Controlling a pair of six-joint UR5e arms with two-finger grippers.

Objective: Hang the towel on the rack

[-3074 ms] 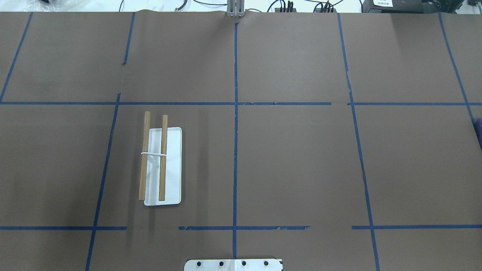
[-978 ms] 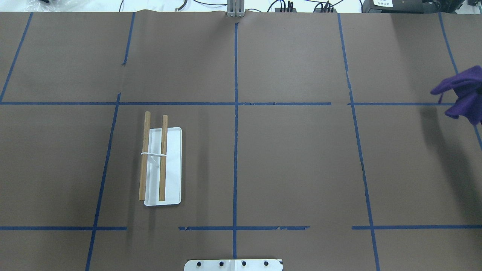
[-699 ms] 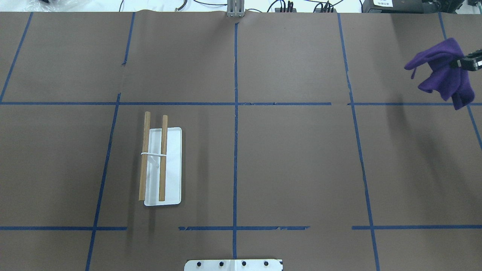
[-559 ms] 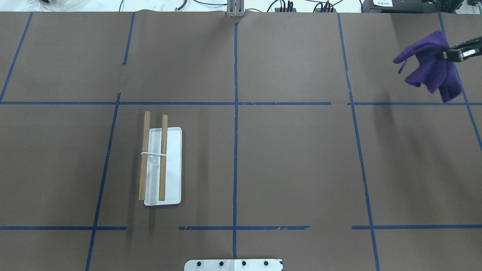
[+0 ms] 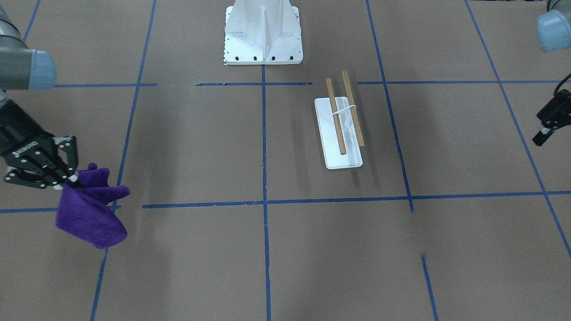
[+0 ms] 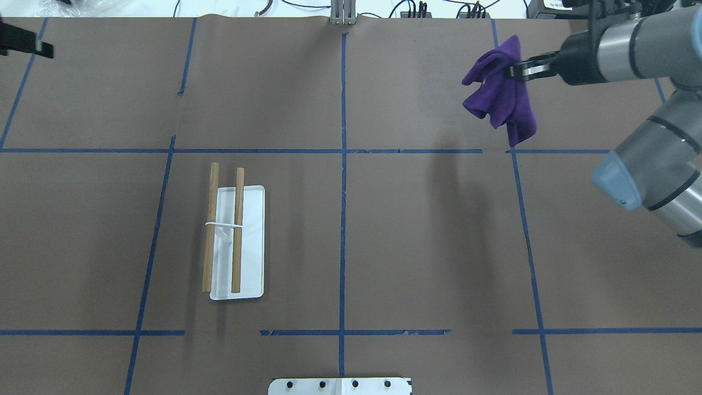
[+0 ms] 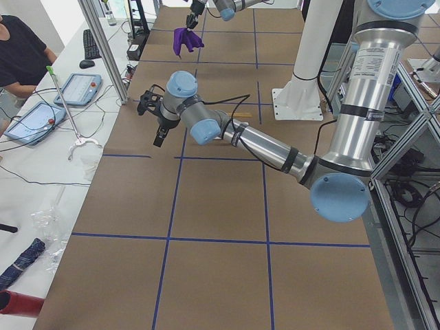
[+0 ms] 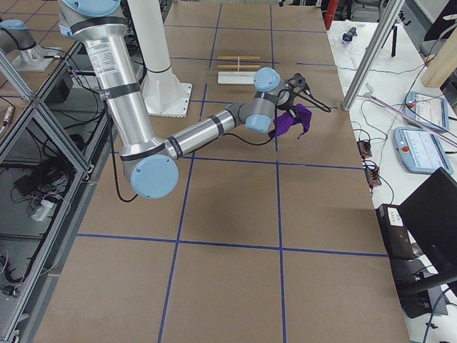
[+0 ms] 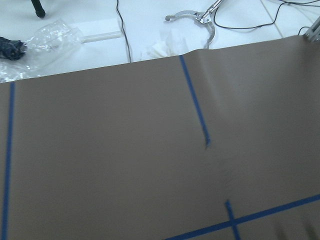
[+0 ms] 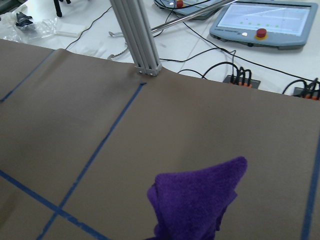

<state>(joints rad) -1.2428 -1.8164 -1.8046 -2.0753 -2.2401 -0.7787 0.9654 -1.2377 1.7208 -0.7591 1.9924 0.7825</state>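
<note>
The left claw hangs over the far edge of the bench, its jaws too unclear to judge; the rack stands well to the left of the right claw, nearer the robot, dowels bare. That claw is clamped on a fold of the purple towel, bunched beneath it; I judge it best carried high, crossing the dowels before lowering, so cloth drapes both sides

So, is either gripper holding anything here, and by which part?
The right gripper pinches the purple towel by a bunched upper edge; the rest hangs free. The left gripper carries nothing.
</note>
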